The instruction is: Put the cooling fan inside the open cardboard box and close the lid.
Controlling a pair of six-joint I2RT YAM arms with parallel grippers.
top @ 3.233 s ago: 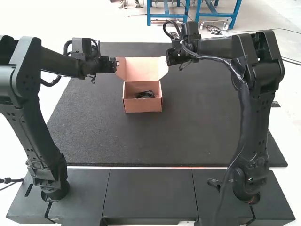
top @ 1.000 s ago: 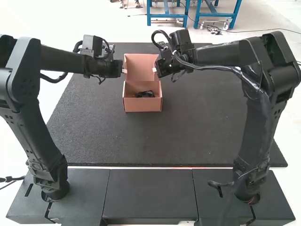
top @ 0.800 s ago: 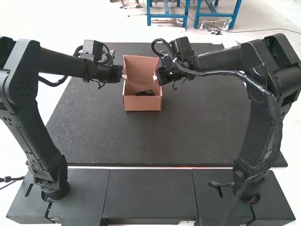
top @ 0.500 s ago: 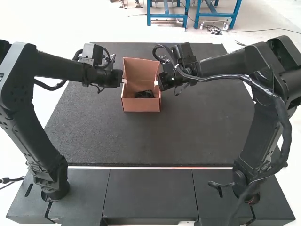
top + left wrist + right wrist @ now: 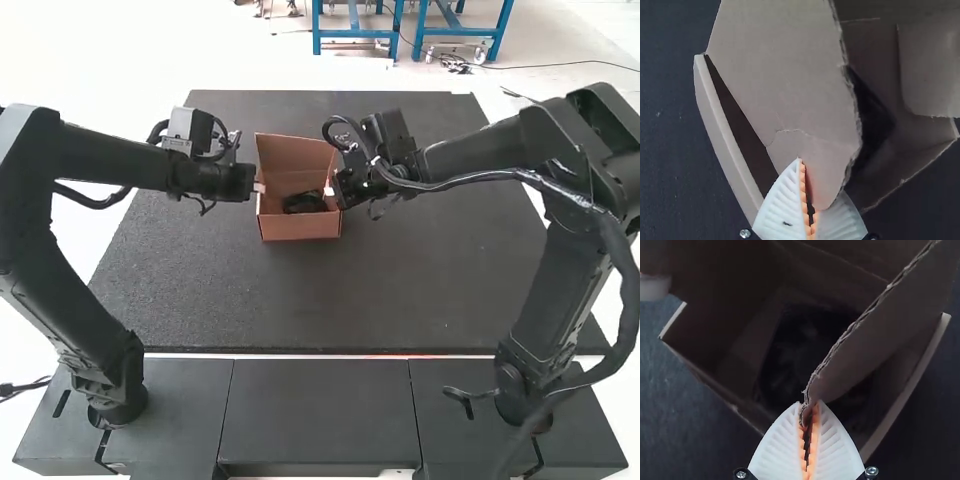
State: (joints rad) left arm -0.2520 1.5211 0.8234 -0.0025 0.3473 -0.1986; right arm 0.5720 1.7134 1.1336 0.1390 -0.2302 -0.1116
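Brown cardboard box point(image 5: 298, 225), lid raised, sits on the black mat point(image 5: 400, 290) toward its far edge, about midway between its left and right edges. We see the dark cooling fan point(image 5: 303, 203) lying on the box floor, so the placing looks done. The lid point(image 5: 292, 152) stands up from the far wall. The left gripper point(image 5: 258, 186) has its white ribbed fingers pressed onto the lid's left side flap point(image 5: 790, 100). The right gripper point(image 5: 330, 192) pinches the right side flap point(image 5: 880, 335) the same way. We judge the step in hand to be folding the lid down. To do it well, we would lower both flaps together at an even pace and steer each inside its side wall. We would avoid any sideways pull, since the ragged cardboard edges could rip or the light box could slide.
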